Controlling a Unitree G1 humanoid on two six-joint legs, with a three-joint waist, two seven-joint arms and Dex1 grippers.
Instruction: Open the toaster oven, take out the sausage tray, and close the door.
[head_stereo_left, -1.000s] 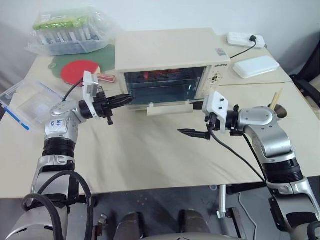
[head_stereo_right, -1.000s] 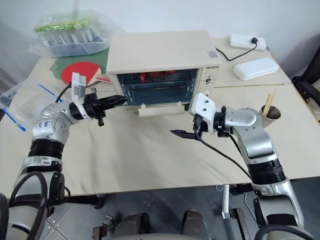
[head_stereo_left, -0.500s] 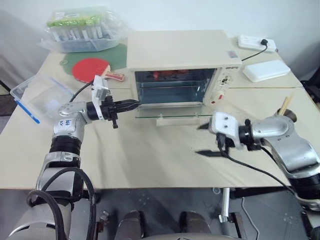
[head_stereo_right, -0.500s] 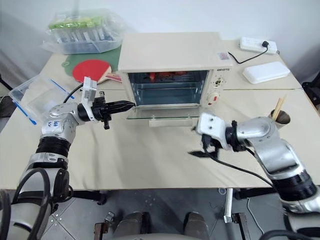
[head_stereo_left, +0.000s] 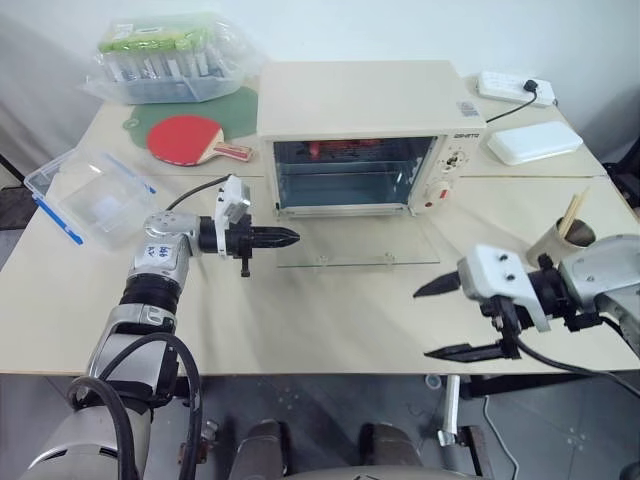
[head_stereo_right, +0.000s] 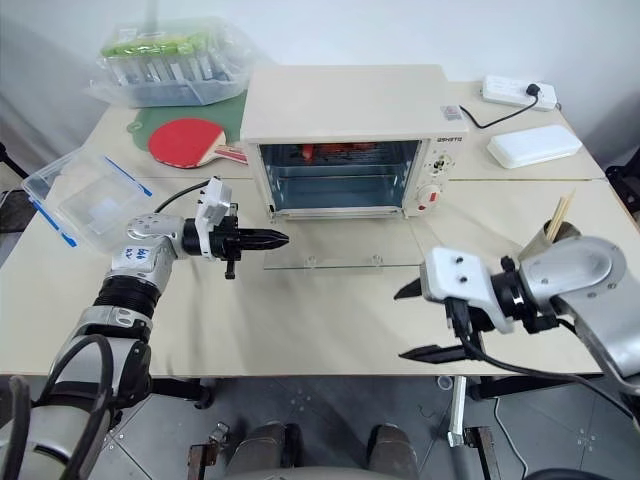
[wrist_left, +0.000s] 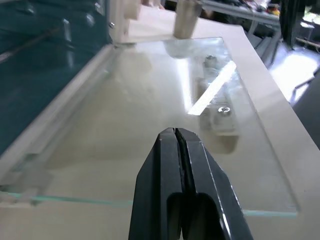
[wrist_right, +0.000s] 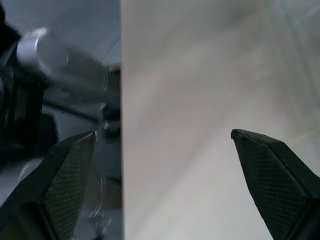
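Boxy cream-white metal toaster oven (head_stereo_left: 358, 100), clear glass door (head_stereo_left: 357, 245) lying flat just ahead of pinched-shut left gripper (head_stereo_left: 290, 238), textured black right gripper (head_stereo_left: 438, 320) spread wide, nothing being held.

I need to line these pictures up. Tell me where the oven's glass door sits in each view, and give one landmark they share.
Left eye view: the door lies flat, open, before the toaster oven.
Right eye view: door flat, centre, just past the left gripper.
Left wrist view: glass pane beyond the shut fingertips.
Right wrist view: blurred, at the upper right edge.
Shared landmark in the first three: the handle under the pane.
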